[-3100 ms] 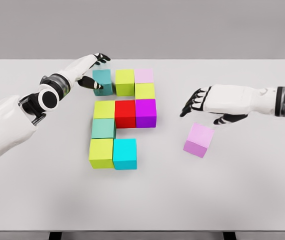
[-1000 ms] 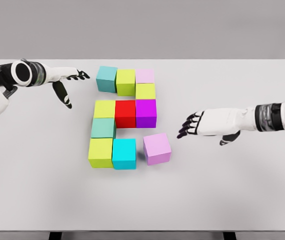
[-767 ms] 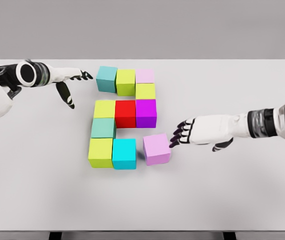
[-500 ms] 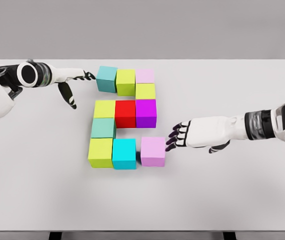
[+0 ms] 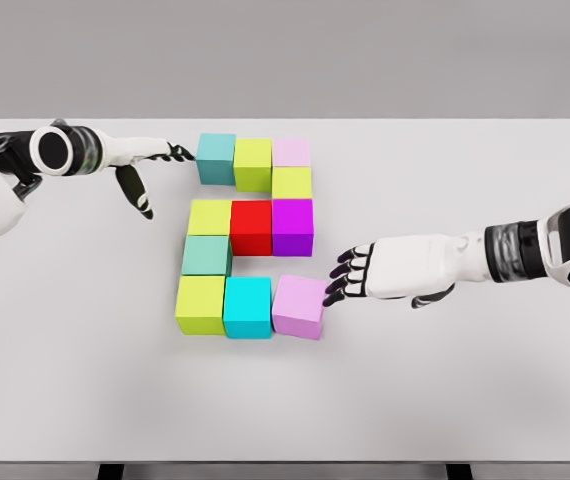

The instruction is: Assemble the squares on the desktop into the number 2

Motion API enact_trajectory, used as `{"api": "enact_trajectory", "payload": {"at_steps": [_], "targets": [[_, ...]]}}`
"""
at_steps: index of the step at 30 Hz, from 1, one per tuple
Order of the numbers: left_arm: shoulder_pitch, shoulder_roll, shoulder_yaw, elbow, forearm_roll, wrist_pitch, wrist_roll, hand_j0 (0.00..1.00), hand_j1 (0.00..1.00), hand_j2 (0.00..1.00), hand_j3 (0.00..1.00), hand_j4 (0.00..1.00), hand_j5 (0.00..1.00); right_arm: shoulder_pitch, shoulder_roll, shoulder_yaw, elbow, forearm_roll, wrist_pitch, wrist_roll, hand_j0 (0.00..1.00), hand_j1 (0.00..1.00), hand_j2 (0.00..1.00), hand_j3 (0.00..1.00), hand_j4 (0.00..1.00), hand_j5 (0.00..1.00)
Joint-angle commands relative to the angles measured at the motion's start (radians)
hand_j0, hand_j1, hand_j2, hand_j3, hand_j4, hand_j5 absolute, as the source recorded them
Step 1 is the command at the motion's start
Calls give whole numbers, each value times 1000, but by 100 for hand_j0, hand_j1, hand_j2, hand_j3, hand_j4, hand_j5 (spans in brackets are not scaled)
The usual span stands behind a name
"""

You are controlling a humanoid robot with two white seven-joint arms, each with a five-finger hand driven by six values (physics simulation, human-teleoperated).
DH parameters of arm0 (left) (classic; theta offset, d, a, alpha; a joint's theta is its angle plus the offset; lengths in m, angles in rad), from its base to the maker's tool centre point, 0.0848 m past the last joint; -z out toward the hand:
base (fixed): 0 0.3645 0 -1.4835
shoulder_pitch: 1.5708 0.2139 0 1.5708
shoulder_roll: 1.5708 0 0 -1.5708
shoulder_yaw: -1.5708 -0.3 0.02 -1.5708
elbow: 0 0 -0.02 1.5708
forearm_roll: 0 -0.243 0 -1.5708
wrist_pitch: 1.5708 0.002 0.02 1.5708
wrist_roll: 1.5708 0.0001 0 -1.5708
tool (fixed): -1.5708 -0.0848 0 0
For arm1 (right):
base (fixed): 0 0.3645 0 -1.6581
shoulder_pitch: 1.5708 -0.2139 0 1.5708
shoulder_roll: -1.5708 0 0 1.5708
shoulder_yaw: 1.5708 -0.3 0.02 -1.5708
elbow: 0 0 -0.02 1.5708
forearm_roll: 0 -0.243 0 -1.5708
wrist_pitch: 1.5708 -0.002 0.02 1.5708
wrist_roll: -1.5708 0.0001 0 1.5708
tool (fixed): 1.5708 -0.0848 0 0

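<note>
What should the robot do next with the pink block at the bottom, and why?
Probably one more tiny push left. The right robot hand has its fingertips on the pink block, which sits by the cyan block but looks slightly turned. Squaring it up would finish the 2's bottom row.

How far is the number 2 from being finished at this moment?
Nearly finished. Top row, right yellow-green cube, middle row and left green cube already sit in the shape. The right hand, fingers spread, presses the pink cube against the cyan cube, completing the bottom row. The left hand touches the teal cube at top left. Only small straightening seems left.
</note>
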Motion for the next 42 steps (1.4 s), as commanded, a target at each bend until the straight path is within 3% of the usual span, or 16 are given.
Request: {"api": "enact_trajectory", "payload": {"at_steps": [1, 6, 13, 24, 42], "targets": [[0, 9, 1, 0, 1, -2, 0, 100, 100, 100, 100, 100, 100, 0, -1, -1, -1, -5, 2, 0, 100, 100, 100, 100, 100, 100], [0, 15, 1, -2, 4, -6, 0, 100, 100, 100, 100, 100, 100, -5, -36, -2, 22, -5, 2, 0, 100, 100, 100, 100, 100, 100], [3, 10, 1, -3, 5, -6, 0, 100, 100, 100, 100, 100, 100, -11, -31, -10, 82, -5, 2, 0, 100, 100, 100, 100, 100, 100], [5, 15, 1, -2, 4, -6, 0, 100, 100, 100, 100, 100, 100, -15, 18, -8, 82, -4, 2, 0, 100, 100, 100, 100, 100, 100], [6, 10, 0, -3, 4, -6, 0, 100, 100, 100, 100, 100, 100, -15, 26, -8, 49, -7, 2, 0, 100, 100, 100, 100, 100, 100]]}}
